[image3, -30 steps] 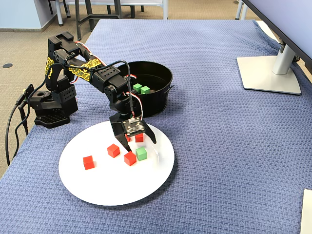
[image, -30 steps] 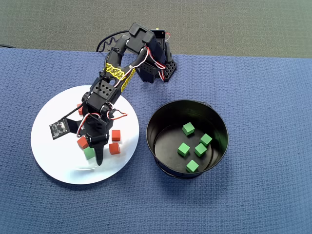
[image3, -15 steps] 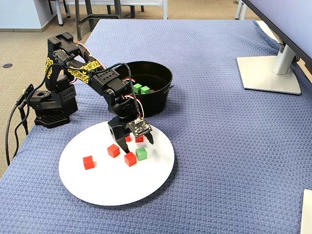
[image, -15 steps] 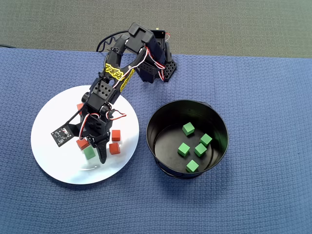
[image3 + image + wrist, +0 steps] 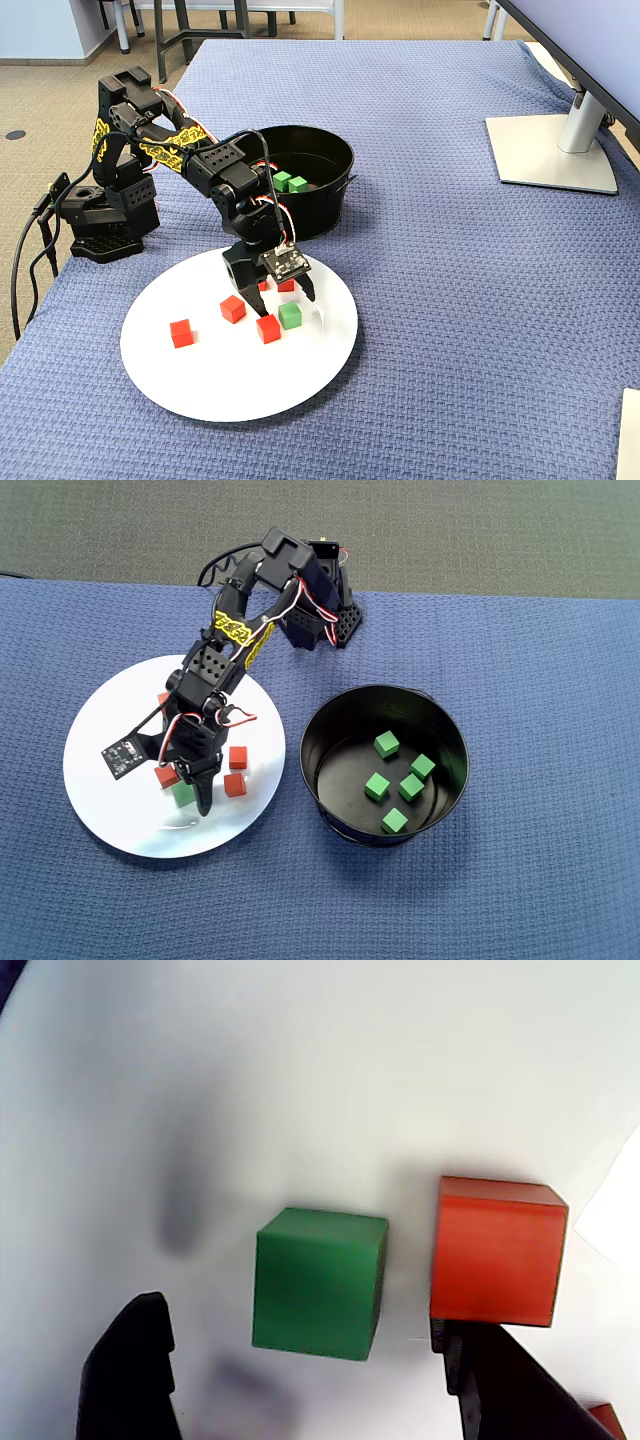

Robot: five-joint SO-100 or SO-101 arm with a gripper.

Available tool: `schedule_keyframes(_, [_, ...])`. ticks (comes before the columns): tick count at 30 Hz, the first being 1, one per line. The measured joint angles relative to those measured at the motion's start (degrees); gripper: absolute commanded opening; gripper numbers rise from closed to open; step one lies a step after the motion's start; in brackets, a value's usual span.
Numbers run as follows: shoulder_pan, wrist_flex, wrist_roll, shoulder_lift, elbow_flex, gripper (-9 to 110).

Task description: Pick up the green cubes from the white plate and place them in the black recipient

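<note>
My tool (image 5: 300, 1380) is open, and in the wrist view the last green cube (image 5: 318, 1282) sits between my two fingertips: the blunt left fingertip (image 5: 135, 1370) well clear of it, the right one (image 5: 500, 1380) just under the red-orange cube (image 5: 497, 1250) beside it. Neither tip touches the green cube yet.

Over the past second I have dropped lower and turned my wrist, so the jaws that hung slightly off the cube now straddle it. I judge the approach nearly finished; what remains is a little more descent and a squeeze. The risk is that red neighbour, which stands just beside the green one with only a thin strip of plate between them, so my right fingertip could nudge or trap it.

The cube has no long axis to speak of. It rests flat on one face, its sides turned a touch off the line of my jaws, so the faces may not seat squarely.

In the fixed view the green cube (image 5: 290, 316) lies on the white plate (image 5: 200, 385) just right of a red cube (image 5: 267, 328), with other red ones scattered around. Beyond the plate stands the black recipient (image 5: 445, 735), with five green cubes (image 5: 386, 745) already on its floor in the overhead view. This one looks to be the last. The blue-covered tabletop (image 5: 520, 900) carries everything.
</note>
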Motion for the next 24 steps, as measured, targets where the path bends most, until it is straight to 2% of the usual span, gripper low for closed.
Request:
schedule_keyframes(5, [0.2,0.0,0.1,0.0,-0.2,25])
schedule_keyframes(18, [0.2,-1.1,2.7,0.0,-0.5,8])
schedule_keyframes(24, [0.2,-1.9,4.2,0.0,-0.5,5])
